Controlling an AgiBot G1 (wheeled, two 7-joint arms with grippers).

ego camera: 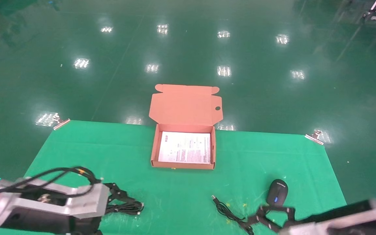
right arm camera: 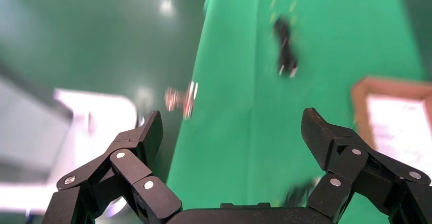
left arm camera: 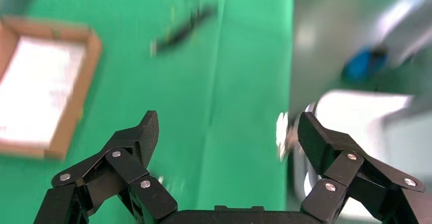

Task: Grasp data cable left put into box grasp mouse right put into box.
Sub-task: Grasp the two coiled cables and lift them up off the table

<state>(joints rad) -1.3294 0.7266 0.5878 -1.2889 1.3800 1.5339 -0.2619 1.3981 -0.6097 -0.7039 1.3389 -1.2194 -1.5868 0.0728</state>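
The salmon-orange box [ego camera: 155, 148] stands open at the middle of the green cloth, lid flap back, a white printed sheet inside. The black data cable [ego camera: 126, 207] lies bundled at the front left. My left gripper [ego camera: 118, 195] hovers at it, open and empty; its wrist view shows the jaws [left arm camera: 226, 132] wide apart over bare cloth. The black mouse [ego camera: 277, 192] with a blue light sits at the front right, its cord [ego camera: 227, 211] trailing left. My right gripper [ego camera: 274, 213] is just in front of the mouse, open and empty [right arm camera: 232, 130].
Metal clips hold the cloth's far corners [ego camera: 60, 123] [ego camera: 314, 136]. The cloth ends just behind the box, with shiny green floor beyond. The right wrist view shows the data cable [right arm camera: 286, 51] and a box corner [right arm camera: 364, 89] across the cloth.
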